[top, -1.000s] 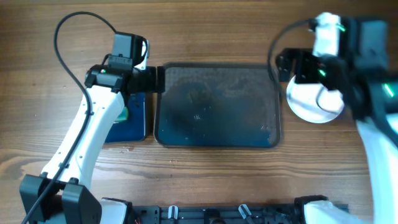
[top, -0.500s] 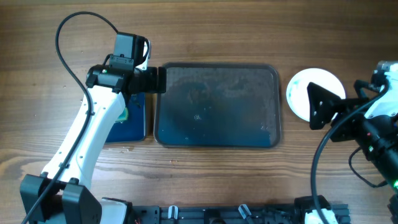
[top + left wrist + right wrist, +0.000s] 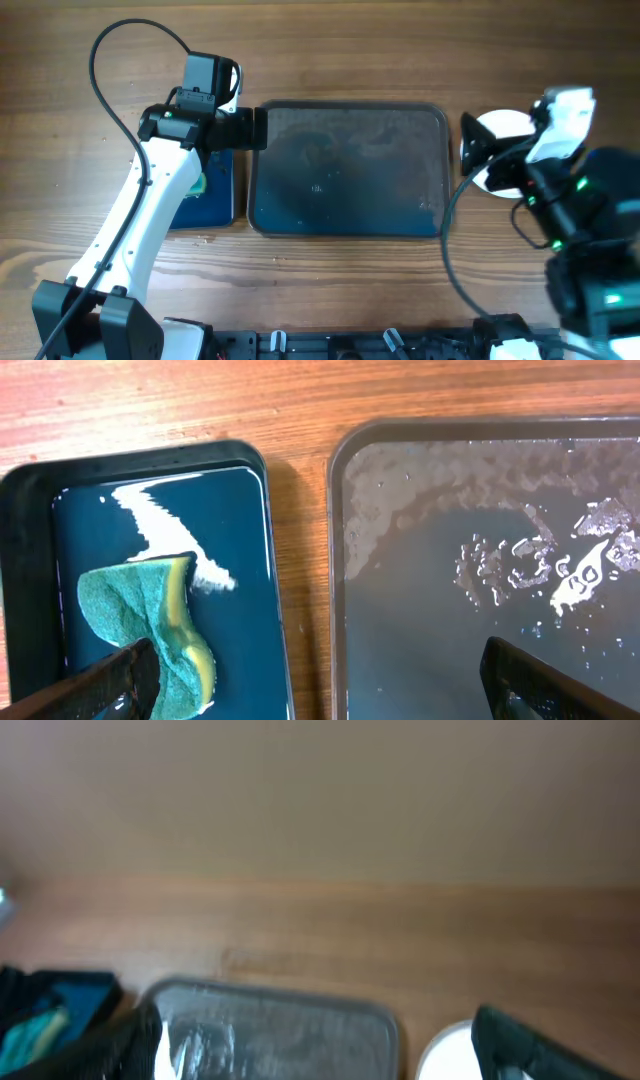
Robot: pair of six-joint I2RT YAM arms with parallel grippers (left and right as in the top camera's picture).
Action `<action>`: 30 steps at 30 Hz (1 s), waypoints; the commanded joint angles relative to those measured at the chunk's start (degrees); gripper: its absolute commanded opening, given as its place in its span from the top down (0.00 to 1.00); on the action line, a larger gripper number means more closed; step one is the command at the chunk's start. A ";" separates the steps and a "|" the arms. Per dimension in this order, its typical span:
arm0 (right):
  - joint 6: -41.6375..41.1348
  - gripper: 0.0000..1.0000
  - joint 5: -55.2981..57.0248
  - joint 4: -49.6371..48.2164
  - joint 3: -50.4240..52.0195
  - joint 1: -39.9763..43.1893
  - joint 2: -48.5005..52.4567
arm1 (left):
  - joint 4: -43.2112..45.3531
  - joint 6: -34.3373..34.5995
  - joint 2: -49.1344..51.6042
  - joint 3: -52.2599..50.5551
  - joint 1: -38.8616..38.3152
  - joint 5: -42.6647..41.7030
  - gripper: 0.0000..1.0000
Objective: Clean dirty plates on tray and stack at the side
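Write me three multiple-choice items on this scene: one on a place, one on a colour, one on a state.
1. The white plate lies:
A) on the table, right of the large tray
B) on that tray
C) on the floor

2. The sponge is:
A) pink
B) green with a yellow side
C) white

3. The large tray is:
A) dry and stacked with plates
B) wet, with no plate on it
C) turned upside down

Answers:
1 A, the overhead view shows it on wood beside the tray.
2 B, the left wrist view shows both colours.
3 B, water streaks glint on its bare surface.
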State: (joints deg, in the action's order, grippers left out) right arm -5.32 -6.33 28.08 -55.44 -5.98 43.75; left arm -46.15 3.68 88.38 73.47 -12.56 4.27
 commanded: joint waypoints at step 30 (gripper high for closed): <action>-11.37 0.00 -1.14 -28.57 55.15 -0.66 -43.10 | 0.07 -0.26 0.28 0.04 -0.20 0.31 0.00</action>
State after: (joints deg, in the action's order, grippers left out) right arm -15.46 -6.61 -0.25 -0.36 -6.35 1.15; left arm -46.24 3.68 88.38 73.47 -12.56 4.27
